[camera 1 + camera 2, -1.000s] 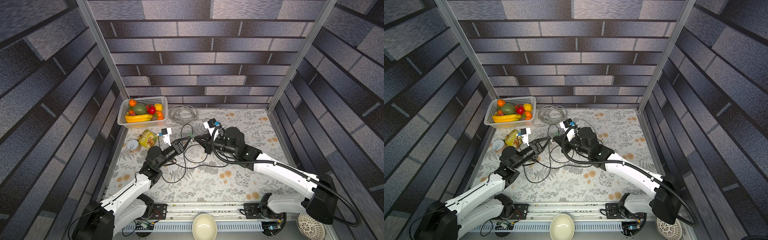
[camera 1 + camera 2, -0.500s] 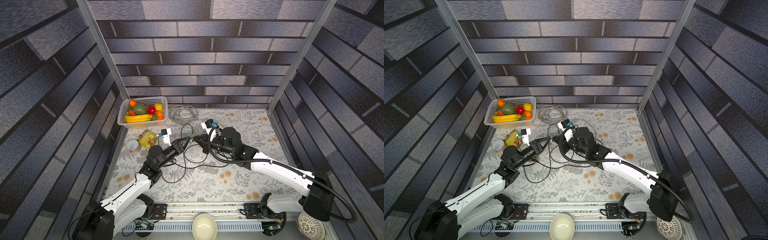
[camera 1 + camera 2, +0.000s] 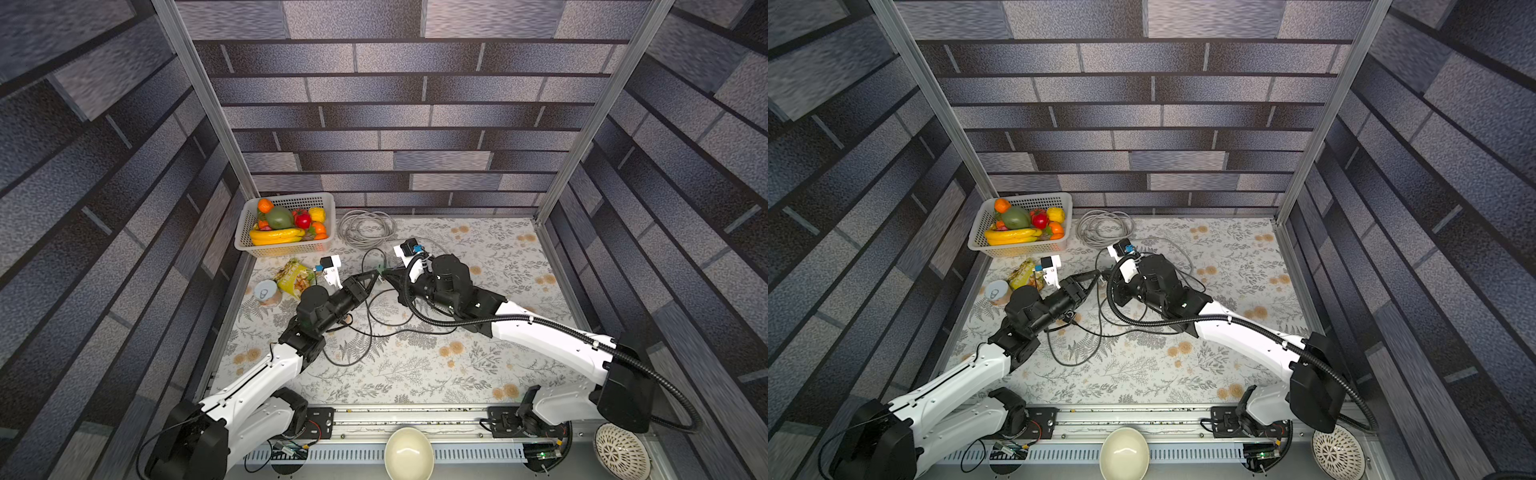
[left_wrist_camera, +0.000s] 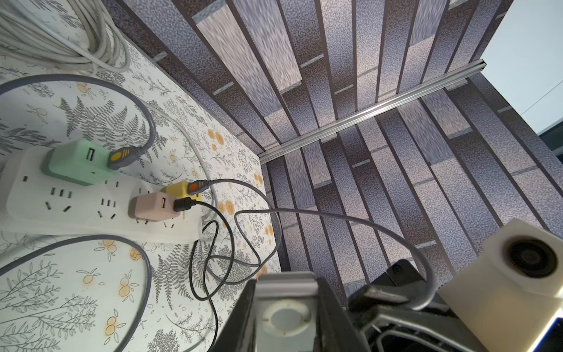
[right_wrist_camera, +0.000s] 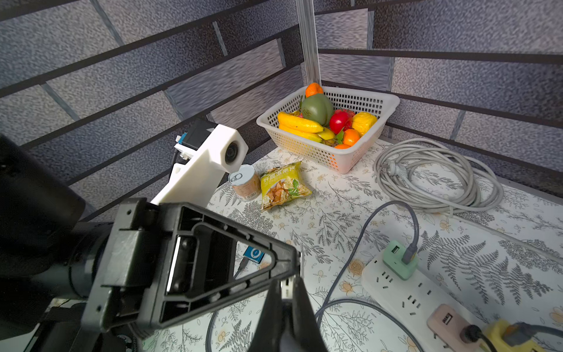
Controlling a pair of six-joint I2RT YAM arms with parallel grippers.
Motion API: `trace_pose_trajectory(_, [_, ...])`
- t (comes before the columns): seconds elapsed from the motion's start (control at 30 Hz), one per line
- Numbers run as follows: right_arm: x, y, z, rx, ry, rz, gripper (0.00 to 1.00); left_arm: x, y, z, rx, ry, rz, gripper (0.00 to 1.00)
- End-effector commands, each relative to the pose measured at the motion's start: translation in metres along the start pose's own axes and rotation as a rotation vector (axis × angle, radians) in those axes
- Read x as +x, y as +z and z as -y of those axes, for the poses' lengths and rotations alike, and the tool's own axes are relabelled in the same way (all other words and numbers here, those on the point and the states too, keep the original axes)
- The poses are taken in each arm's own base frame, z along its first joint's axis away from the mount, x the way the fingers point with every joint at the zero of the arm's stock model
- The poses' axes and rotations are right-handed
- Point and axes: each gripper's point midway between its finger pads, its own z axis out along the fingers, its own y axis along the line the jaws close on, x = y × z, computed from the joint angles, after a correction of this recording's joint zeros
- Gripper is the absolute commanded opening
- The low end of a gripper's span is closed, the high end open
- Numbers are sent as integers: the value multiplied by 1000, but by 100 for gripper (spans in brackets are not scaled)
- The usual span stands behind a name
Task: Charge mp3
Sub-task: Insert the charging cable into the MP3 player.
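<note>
Count on inspection: 2 pincers, 2 players and 1 power strip point(image 4: 30, 207). The strip carries 3 USB chargers: 1 green charger point(image 4: 76, 164), 1 pink charger point(image 4: 149, 207) and 1 yellow charger point(image 4: 178, 189). 3 leads are plugged in, 2 grey and 1 black. Also 1 fruit basket point(image 3: 286, 249), 1 can point(image 3: 266, 291), 1 snack bag point(image 3: 295, 277) and 1 coiled white cord point(image 5: 390, 179).

The left pincer point(image 3: 374, 275) pinches the silver mp3 point(image 4: 286, 286) between its jaws, control wheel facing the wrist camera. The right pincer point(image 3: 387, 272) is pressed together on the end of a grey cable point(image 4: 431, 286). It meets the left pincer tip to tip, so the silver mp3 sits just beside the right pincer's tips. Whether the plug is seated in the player cannot be told. The blue mp3 point(image 5: 254, 254) lies on the table, seen through the left pincer's open frame in the right wrist view, apart from both sets of tips. The power strip lies on the table below the 2 pincers
</note>
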Motion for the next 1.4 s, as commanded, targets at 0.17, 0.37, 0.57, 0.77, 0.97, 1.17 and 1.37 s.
trace_pose_trajectory(0.17, [80, 14, 7, 13, 23, -213, 0, -22, -20, 123, 384, 95, 46, 0])
trace_pose_trajectory(0.37, [92, 19, 9, 10, 59, -231, 0, -26, -18, 130, 410, 88, 48, 0])
trace_pose_trajectory(0.57, [95, 19, 12, 21, 57, -226, 0, -28, -20, 137, 450, 65, 41, 0])
trace_pose_trajectory(0.77, [73, 15, 8, 11, 72, -184, 0, -21, -16, 123, 382, 53, 13, 0])
trace_pose_trajectory(0.97, [24, -14, -4, -3, 107, -101, 58, 7, -4, 59, 118, -10, -75, 0])
trace_pose_trajectory(1.17, [25, -65, -27, -96, 234, -118, 78, 19, -20, -28, -253, -96, -116, 0])
trace_pose_trajectory(1.37, [43, -118, -52, -233, 375, -127, 87, 28, -40, -82, -517, -99, -207, 0])
